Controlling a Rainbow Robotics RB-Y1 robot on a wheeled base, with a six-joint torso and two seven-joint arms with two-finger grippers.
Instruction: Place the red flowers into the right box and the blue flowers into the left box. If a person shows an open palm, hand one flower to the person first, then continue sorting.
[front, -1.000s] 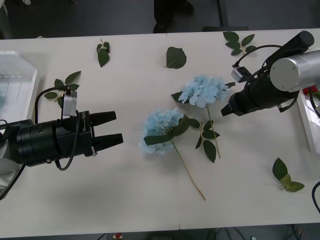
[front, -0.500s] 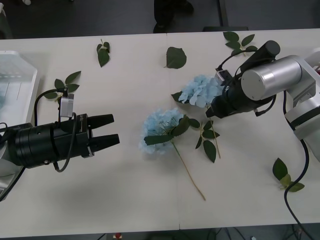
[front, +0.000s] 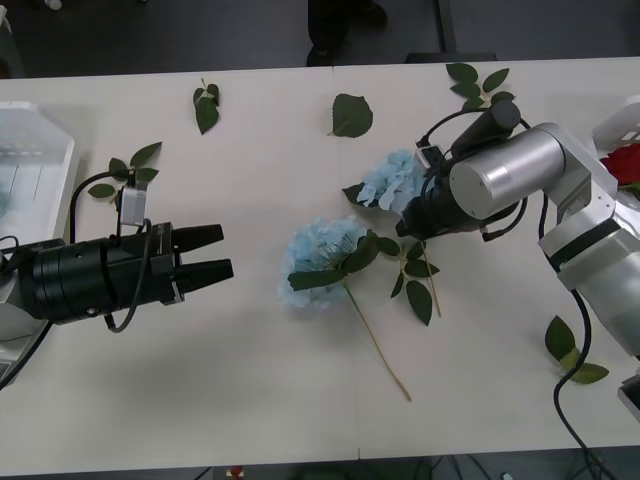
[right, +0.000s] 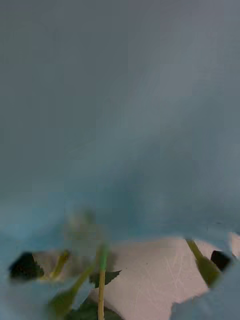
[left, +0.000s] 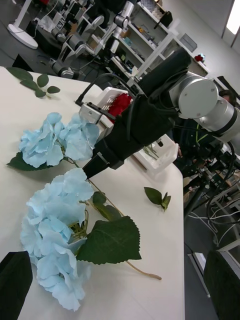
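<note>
Two blue flowers (front: 325, 258) lying on the white table (front: 260, 380), one mid-table, the other just beyond. Right gripper (front: 405, 226) down at the farther bloom (front: 388, 181), finger state impossible to tell. Left gripper (front: 222, 253) hovering well apart to the left, fingers spread, holding nothing. Red flowers (left: 119, 104) in the right box (left: 155, 155).

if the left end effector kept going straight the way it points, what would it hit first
Probably the nearer blue hydrangea. The left end effector points right across bare table toward its head. Height is hard to judge, so it might pass above.
</note>
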